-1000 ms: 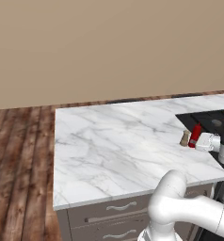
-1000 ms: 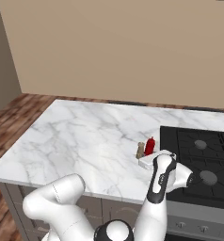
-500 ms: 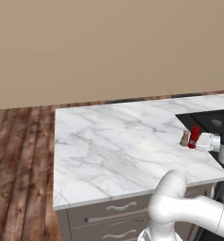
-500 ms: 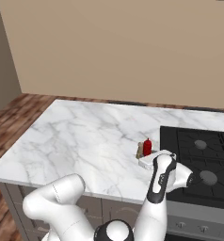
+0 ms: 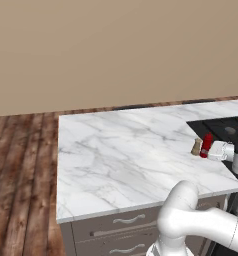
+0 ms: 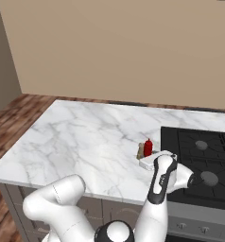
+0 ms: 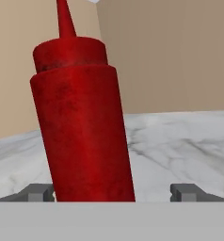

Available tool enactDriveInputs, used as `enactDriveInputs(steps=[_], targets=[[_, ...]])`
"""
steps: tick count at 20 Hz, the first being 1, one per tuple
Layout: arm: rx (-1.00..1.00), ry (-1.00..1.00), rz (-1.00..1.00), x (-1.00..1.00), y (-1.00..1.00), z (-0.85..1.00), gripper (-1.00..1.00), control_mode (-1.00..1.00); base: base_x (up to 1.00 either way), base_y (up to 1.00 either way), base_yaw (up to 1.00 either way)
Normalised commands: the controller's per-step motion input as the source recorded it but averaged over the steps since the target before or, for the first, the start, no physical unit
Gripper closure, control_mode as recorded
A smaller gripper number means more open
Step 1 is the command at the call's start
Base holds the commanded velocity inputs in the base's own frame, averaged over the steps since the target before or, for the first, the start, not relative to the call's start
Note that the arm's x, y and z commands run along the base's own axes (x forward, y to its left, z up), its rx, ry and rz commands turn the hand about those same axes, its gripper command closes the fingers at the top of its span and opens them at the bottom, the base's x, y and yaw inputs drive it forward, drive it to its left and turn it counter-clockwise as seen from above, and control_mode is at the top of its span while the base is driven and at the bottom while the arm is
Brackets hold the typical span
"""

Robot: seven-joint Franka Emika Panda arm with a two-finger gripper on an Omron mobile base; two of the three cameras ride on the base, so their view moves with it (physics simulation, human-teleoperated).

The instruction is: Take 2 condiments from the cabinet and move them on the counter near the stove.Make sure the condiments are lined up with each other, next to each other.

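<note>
The red squeeze bottle (image 7: 83, 124) stands upright on the counter (image 5: 121, 155) by the stove (image 6: 199, 163) (shaker (image 5: 196, 146) at its nine o'clock), dead ahead between the gripper (image 7: 111, 192)'s wide, untouching tips.

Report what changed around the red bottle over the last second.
The gripper has opened and let go of the slim red squeeze bottle, which now stands on the white marble counter between the spread fingertips. The bottle has gone from leaning to upright; the tan wooden-looking shaker beside it and the black stove have not visibly shifted, nor has the arm.
</note>
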Motion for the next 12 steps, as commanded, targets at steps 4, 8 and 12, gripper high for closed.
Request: enactDriveInputs(steps=[4, 8, 12], targets=[[0.0, 0.0, 0.0, 0.0, 0.0, 0.0, -1.0, -1.0, 0.0, 0.0, 0.0], [0.0, 0.0, 0.0, 0.0, 0.0, 0.0, -1.0, -1.0, 0.0, 0.0, 0.0], [0.0, 0.0, 0.0, -0.04, 0.0, 0.02, -1.0, -1.0, 0.0, 0.0, 0.0]])
